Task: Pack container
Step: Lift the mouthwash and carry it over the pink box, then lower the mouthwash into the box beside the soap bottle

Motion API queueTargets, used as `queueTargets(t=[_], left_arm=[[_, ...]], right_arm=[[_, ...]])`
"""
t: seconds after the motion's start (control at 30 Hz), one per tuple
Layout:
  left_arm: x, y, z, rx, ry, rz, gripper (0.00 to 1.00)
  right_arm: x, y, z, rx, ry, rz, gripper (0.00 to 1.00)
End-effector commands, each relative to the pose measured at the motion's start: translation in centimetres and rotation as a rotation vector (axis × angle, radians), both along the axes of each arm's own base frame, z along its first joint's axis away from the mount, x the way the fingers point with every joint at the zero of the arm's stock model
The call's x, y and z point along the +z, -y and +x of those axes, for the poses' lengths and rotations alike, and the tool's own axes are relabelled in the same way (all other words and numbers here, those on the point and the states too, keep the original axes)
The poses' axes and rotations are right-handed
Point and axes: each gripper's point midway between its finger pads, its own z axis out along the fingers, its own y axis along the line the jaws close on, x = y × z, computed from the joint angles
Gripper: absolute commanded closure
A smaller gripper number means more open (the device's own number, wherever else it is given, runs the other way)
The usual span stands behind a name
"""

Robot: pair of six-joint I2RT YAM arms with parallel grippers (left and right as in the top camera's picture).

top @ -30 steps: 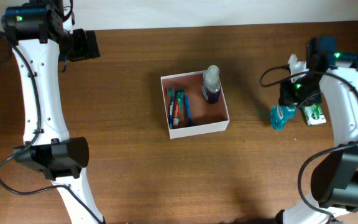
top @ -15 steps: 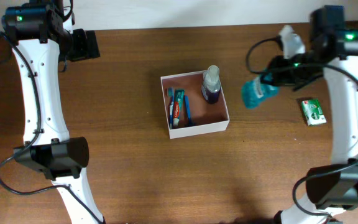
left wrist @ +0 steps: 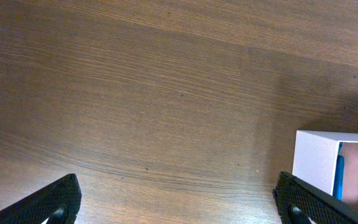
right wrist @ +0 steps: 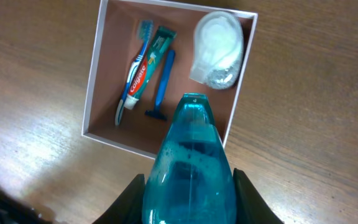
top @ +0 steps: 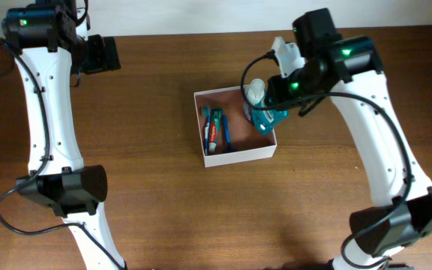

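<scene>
Clamped on the teal mouthwash bottle (right wrist: 191,155), the right gripper (right wrist: 188,202) hangs above the right wall of the container (top: 238,155) at mid-table, the bottle's long axis aimed at the bare strip between razor (right wrist: 161,87) and clear bottle (right wrist: 216,46); the left gripper (left wrist: 179,202), fingers spread wide, is well apart.

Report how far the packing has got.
Done: toothpaste, toothbrush, razor and clear bottle sit in the container. In hand: the right tool holds a teal bottle above the container's right edge. To do: lowering and releasing it. The left tool hangs open over bare table.
</scene>
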Motion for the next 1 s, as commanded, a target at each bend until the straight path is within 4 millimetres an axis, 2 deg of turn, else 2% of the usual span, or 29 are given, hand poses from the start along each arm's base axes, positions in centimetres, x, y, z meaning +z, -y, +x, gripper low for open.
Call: queueTargets(t=[0.0,0.13,0.37,0.67,0.97], left_arm=[[-0.2,-0.2,0.2,-0.007,-0.003,0.012,0.0],[-0.2,-0.2,0.2,-0.007,-0.003,0.012,0.0],[-0.2,-0.2,0.2,-0.007,-0.003,0.012,0.0],[-0.2,-0.2,0.2,-0.007,-0.003,0.012,0.0],[-0.2,-0.2,0.2,-0.007,-0.003,0.012,0.0]], right_arm=[[-1.9,-0.8,1.4,-0.041,-0.025,-0.044,0.74],[-4.1,-1.1,1.8,-0.041,-0.079,-0.059,0.73],[-6.2,-0.9,2.6,-0.047,-0.11,-0.091,0.73],[-7.1,0.0,3.2,-0.064,-0.102,-0.154,0.73],[-7.3,0.1,3.2,-0.065,-0.105,-0.157,0.73]])
